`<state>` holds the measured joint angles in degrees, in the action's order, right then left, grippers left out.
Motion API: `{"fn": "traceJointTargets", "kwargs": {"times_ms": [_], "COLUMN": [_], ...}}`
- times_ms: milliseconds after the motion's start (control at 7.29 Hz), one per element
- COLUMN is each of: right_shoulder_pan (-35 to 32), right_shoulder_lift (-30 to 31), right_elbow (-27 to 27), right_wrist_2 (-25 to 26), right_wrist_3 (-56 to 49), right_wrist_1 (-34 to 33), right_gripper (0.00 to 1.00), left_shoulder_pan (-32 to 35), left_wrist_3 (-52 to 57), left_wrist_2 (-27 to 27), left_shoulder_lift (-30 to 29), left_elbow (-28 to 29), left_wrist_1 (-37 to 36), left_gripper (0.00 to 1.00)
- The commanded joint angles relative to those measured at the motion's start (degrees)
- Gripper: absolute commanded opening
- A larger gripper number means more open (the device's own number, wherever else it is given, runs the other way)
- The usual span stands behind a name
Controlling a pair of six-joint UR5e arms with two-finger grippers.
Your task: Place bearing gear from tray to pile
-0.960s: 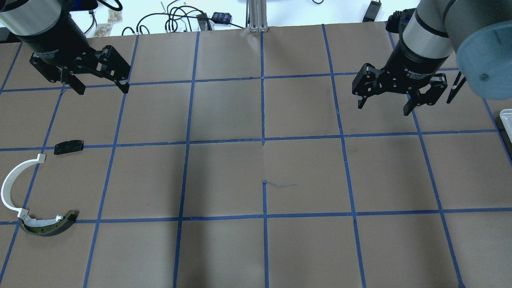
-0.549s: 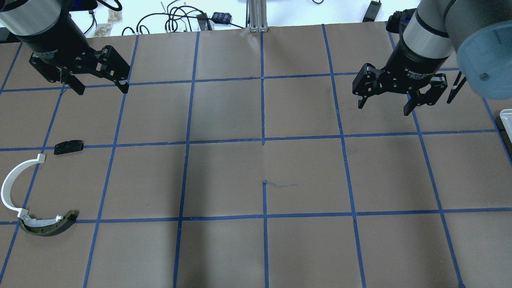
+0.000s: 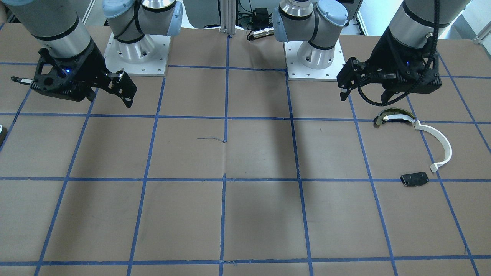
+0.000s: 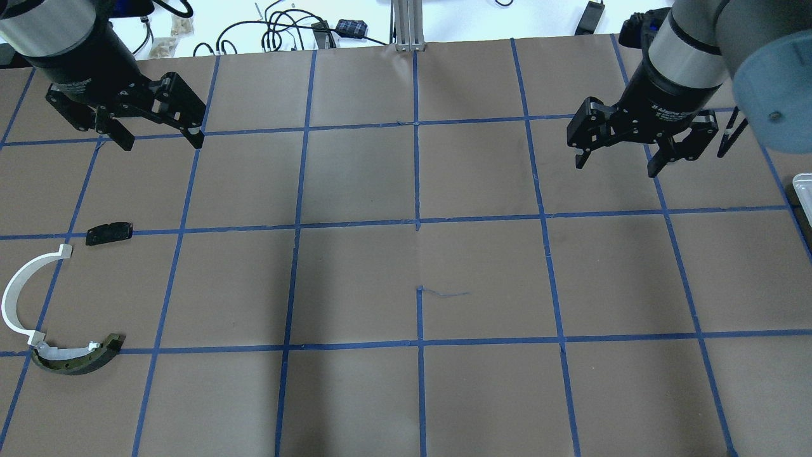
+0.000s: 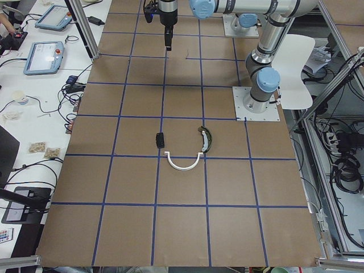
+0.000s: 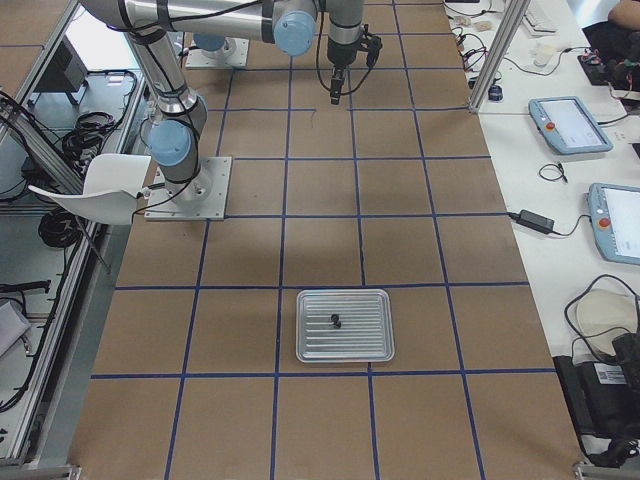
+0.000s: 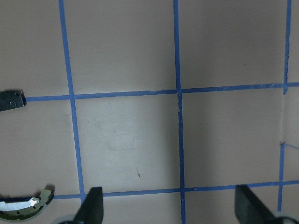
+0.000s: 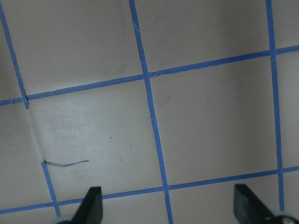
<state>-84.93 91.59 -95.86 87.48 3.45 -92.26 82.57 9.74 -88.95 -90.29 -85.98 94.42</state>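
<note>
Right tool [image 4: 615, 166] and left tool [image 4: 163, 145] hung spread and empty in the overhead's upper corners, while the bearing gear [image 6: 335, 321] lay in the tray [image 6: 305, 340], low centre of the right-side view, so pickup seemed unstarted, needing a reach there.

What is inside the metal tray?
Two small dark parts lie close together near the middle of the tray. They are too small to identify. Nothing covers the tray.

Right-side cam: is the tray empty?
No, two small dark parts lie near the middle of the metal tray.
</note>
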Motion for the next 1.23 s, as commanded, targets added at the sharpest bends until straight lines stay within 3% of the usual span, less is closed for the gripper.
{"fn": "traceJointTargets", "kwargs": {"times_ms": [0,411,549,1097], "right_shoulder_pan": [8.0,22.2,26.7,42.9], "right_shoulder_lift": [-0.1,-0.6,-2.8,-13.6], "right_elbow": [-0.1,-0.2,-0.2,-0.2], "right_wrist_2": [-0.3,0.2,0.1,1.3], "right_wrist_3": [-13.8,-43.1,-58.1,-108.7], "right_wrist_1": [0.4,0.1,-0.5,-15.5], "right_gripper": [1.00,1.00,1.00,1.00], "left_shoulder_pan": [0.0,0.0,-0.1,0.0], "left_wrist_3": [-0.1,-0.1,0.0,-0.1], "left_wrist_2": [0.0,0.0,0.0,0.1], "left_shoulder_lift": [-0.1,-0.1,-0.1,-0.1], "left_elbow": [0.0,0.0,0.0,-0.1], "left_wrist_1": [-0.2,-0.1,-0.1,-0.1], "left_gripper": [1.00,1.00,1.00,1.00]}}
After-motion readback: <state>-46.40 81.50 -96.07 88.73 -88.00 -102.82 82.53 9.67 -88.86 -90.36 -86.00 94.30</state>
